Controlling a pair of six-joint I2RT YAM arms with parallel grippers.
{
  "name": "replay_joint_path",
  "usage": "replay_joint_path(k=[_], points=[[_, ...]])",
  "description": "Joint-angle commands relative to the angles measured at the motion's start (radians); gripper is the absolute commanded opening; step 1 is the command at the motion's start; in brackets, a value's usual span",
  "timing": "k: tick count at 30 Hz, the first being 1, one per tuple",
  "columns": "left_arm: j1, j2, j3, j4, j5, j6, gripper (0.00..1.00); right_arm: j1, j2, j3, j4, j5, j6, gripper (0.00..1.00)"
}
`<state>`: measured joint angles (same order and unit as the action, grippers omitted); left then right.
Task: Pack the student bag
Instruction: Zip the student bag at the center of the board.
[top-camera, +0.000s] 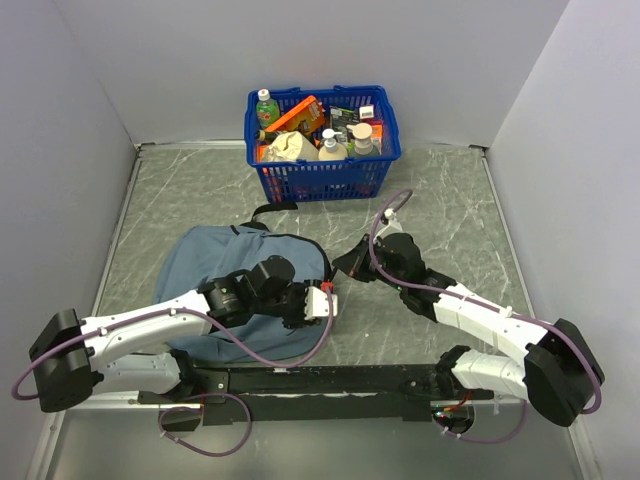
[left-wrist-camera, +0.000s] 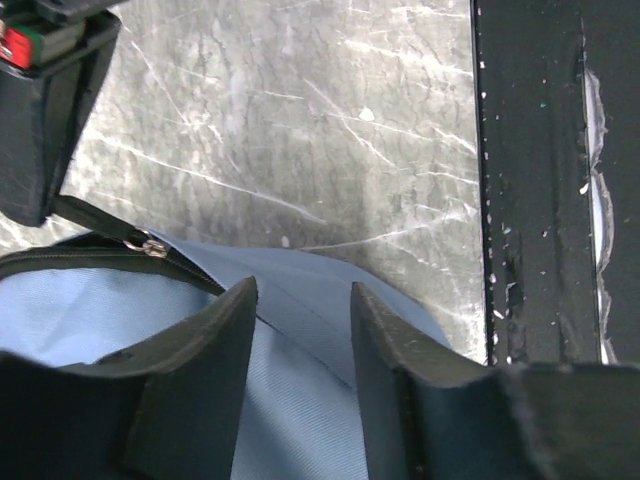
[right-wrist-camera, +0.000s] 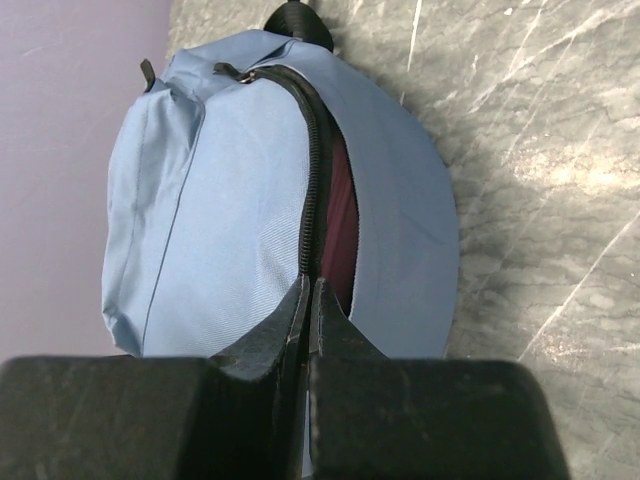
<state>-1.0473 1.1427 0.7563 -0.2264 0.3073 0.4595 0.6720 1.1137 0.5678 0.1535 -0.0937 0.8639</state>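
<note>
The grey-blue student bag (top-camera: 215, 260) lies flat on the marble table, left of centre. Its dark zip (right-wrist-camera: 315, 170) is partly undone, and dark red lining (right-wrist-camera: 345, 230) shows in the gap. My right gripper (right-wrist-camera: 310, 285) is shut, its tips meeting right at the zip line; a zip pull's black tab is held between them. In the top view this right gripper (top-camera: 348, 262) sits at the bag's right edge. My left gripper (left-wrist-camera: 302, 290) is open just above the bag's fabric (left-wrist-camera: 60, 320), near a metal zip pull (left-wrist-camera: 152, 246). From above, the left gripper (top-camera: 325, 300) is over the bag's near right corner.
A blue plastic basket (top-camera: 322, 178) with bottles and packets stands at the back centre. The bag's black top handle (top-camera: 272, 210) points toward it. A black mounting rail (top-camera: 320, 380) runs along the near edge, close to the left gripper. Grey walls enclose the table.
</note>
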Motion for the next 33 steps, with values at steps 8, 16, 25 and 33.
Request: replay_joint_path(k=[8,16,25,33], points=[[-0.017,0.023,-0.040,0.085,-0.083,-0.085,0.47,0.009,-0.035,-0.003,-0.008,0.022,-0.009,0.00],[-0.017,0.002,-0.008,0.117,-0.171,-0.145,0.54,0.008,-0.035,-0.014,-0.003,0.011,-0.016,0.00],[-0.017,0.000,-0.038,0.081,-0.034,-0.168,0.37,0.008,-0.049,-0.003,-0.020,0.022,-0.022,0.00],[-0.026,0.009,-0.037,0.078,0.009,-0.124,0.01,0.008,-0.038,0.006,-0.017,0.026,-0.019,0.00]])
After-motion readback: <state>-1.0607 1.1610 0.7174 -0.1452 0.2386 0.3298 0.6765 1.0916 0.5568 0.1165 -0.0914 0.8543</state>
